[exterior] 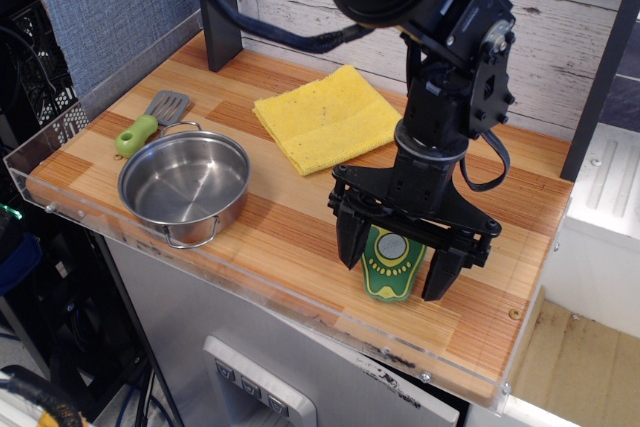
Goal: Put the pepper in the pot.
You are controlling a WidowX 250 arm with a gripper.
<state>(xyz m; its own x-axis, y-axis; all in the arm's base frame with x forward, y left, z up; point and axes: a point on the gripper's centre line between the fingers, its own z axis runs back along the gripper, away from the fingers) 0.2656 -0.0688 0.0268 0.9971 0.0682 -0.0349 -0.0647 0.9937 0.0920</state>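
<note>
The pepper [390, 265] lies flat on the wooden table near the front right, dark green rim, yellow-green face with a grey round centre. My gripper [397, 265] is open, pointing down over it, with one black finger on each side of the pepper, close to the table. The arm hides the pepper's top edge. The pot [184, 186], shiny steel with wire loop handles, stands empty at the front left, well apart from the gripper.
A yellow cloth [325, 117] lies at the back middle. A green-handled spatula [148, 122] lies behind the pot. A clear plastic lip runs along the table's front and left edges [250, 287]. A dark post [217, 2] stands at the back left.
</note>
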